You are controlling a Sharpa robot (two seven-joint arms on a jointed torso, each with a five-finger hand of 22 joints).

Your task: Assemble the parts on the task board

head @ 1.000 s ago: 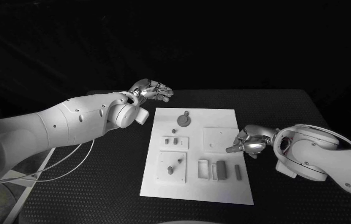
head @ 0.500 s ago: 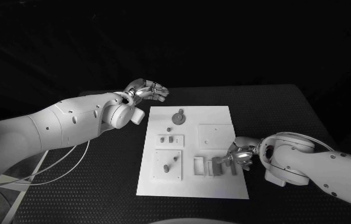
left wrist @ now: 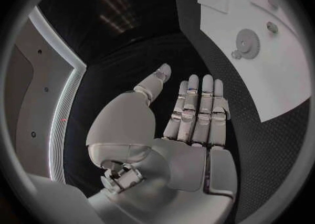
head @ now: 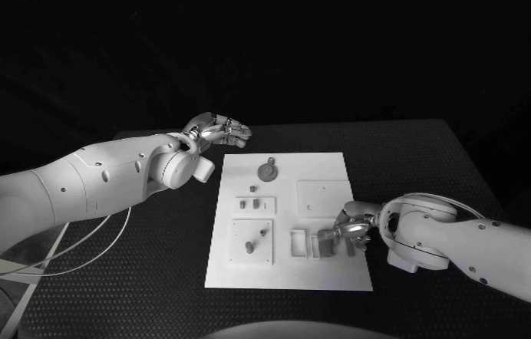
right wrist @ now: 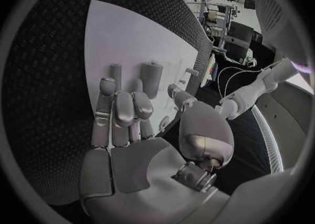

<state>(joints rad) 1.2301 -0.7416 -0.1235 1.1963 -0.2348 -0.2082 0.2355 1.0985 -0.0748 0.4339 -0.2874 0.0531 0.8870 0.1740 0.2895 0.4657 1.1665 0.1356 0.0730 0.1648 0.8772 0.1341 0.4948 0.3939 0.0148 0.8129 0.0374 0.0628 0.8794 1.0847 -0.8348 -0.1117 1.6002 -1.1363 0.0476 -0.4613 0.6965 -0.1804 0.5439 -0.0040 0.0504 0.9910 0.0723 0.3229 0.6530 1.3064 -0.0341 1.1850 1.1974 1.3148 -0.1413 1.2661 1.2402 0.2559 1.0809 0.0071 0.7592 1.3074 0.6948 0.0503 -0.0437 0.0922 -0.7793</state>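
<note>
The white task board (head: 290, 224) lies in the middle of the black table (head: 443, 155), with small grey parts on it: a round gear (head: 267, 171) at its far end, pegs (head: 253, 202) in the middle, and blocks lying flat near its near right corner. The right hand (head: 352, 230) hovers over those blocks at the board's right edge, fingers partly curled; it holds nothing. The left hand (head: 222, 130) hangs beyond the board's far left corner, fingers straight and apart, holding nothing.
</note>
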